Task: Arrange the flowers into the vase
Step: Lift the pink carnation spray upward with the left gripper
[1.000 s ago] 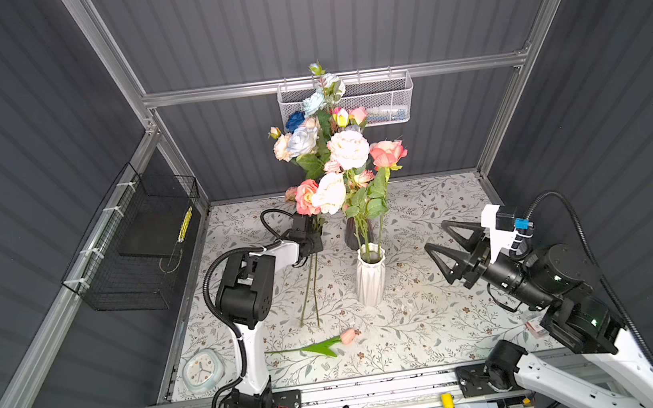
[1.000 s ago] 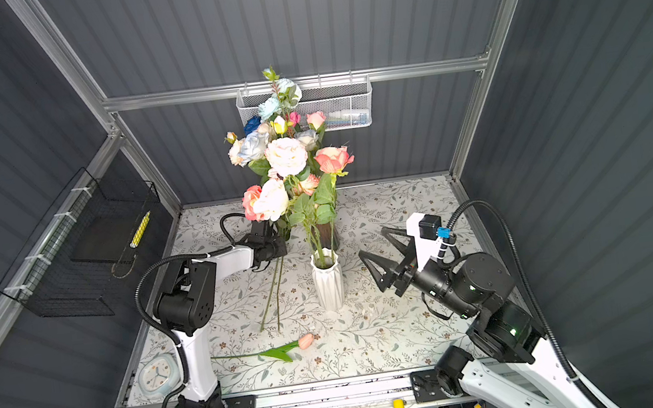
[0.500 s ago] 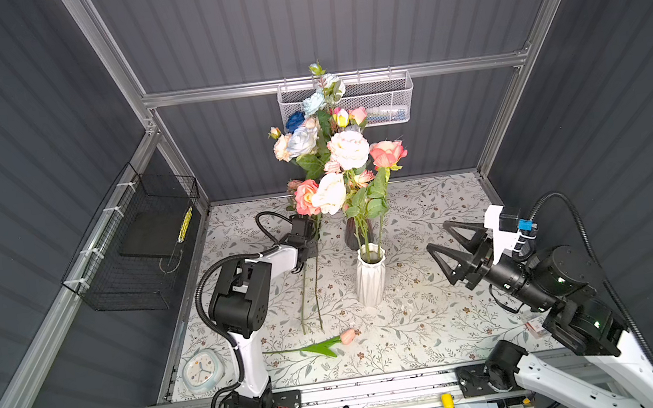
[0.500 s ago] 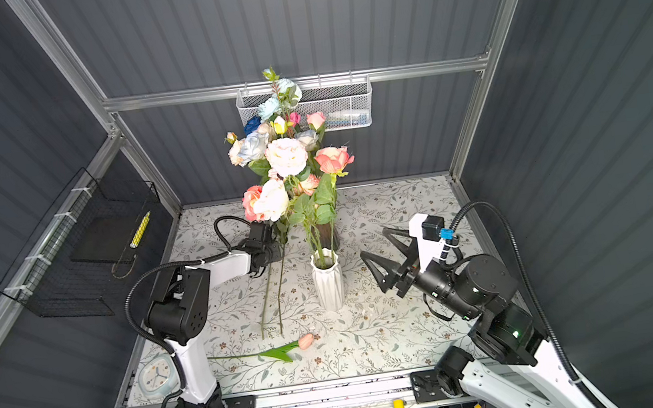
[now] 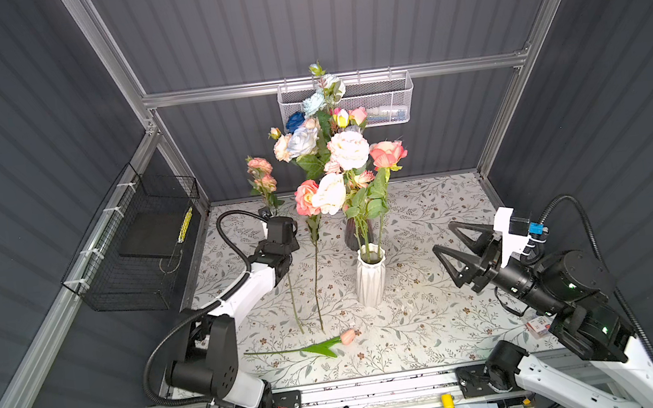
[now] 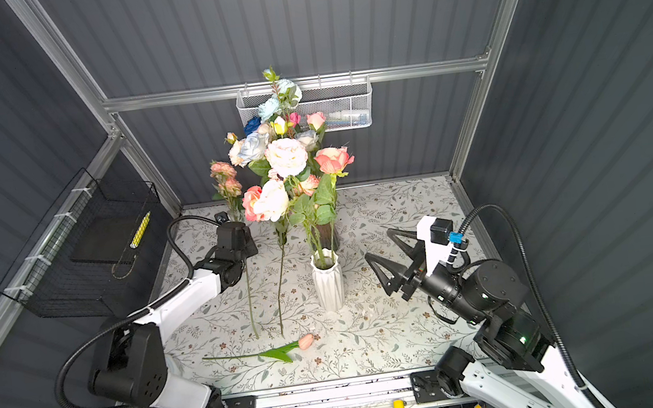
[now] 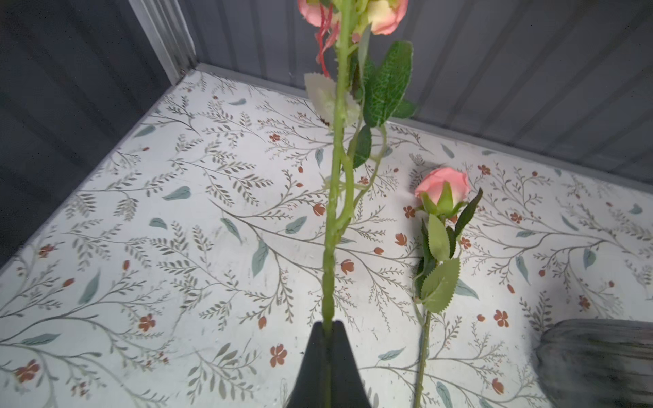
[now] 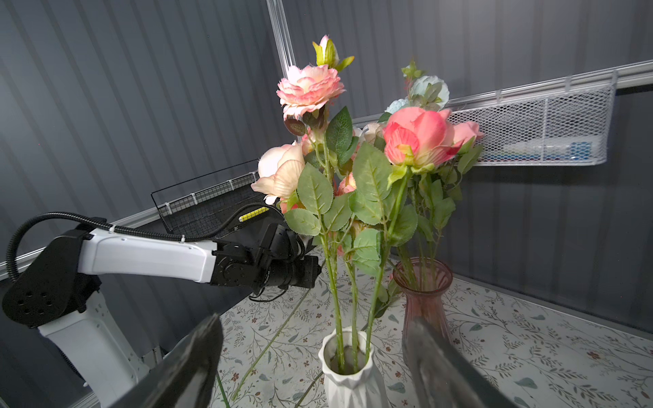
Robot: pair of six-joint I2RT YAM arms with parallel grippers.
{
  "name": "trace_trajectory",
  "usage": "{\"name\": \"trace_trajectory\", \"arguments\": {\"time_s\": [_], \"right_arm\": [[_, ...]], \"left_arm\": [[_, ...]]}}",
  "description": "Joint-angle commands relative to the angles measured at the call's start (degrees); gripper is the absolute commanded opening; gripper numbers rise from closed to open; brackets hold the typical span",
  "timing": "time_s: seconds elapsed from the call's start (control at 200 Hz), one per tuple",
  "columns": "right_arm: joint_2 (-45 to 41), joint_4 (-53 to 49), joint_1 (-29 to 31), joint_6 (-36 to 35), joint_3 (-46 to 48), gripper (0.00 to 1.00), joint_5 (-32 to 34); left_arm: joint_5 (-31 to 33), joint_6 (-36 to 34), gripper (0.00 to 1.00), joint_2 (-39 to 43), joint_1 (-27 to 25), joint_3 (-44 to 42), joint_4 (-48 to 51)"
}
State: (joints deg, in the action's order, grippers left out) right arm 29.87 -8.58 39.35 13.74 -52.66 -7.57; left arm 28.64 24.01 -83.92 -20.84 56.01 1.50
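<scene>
The flower (image 7: 334, 212) is in the left hand (image 7: 327, 326), which is clamped tight on its green stem. Its long axis carries straight on from the hand's tip. Leaves and pink heads lie beyond the tip, toward the back wall (image 5: 296, 28). The bare lower stem trails behind the wrist, down toward the front of the desk (image 5: 435, 326). The flower is tilted, heads uppermost.

Beside the hand, toward the other arm, a rose (image 7: 441, 187) points the same way; whether it lies flat or leans cannot be told. Further that way the dark vase (image 5: 350, 236) and the white vase (image 5: 371, 283) hold the other flowers (image 5: 348, 150). Past the white vase the right hand (image 5: 441, 236) hangs wide open and empty.

A second ago the held heads were lost against the bunch. The left hand has since swung away from the vases, and the heads now stand clear. The right hand has hardly moved.
</scene>
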Motion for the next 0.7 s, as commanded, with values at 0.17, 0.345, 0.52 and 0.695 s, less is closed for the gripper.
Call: {"name": "trace_trajectory", "arguments": {"time_s": [0.17, 0.345, 0.52, 0.695], "right_arm": [[-0.51, 1.45, -0.24, 1.37, -1.30, 0.85, -1.88], [2.26, 2.42, -0.22, 2.63, -3.15, 0.87, -6.96], [8.20, 4.13, -0.15, 4.70, -6.98, 0.85, -17.10], [15.52, 7.22, 1.43, 7.66, -10.63, 0.83, -23.95]], "left_arm": [[0.74, 1.71, 0.00, 23.22, 0.32, -2.41, 3.19], [-7.11, 2.09, 0.00, 34.18, 0.28, 0.84, 7.99], [-20.71, 1.32, 0.00, 41.45, 0.27, 5.11, 11.52], [-37.87, -0.34, 0.00, 45.44, 0.27, 8.79, 12.81]]}}
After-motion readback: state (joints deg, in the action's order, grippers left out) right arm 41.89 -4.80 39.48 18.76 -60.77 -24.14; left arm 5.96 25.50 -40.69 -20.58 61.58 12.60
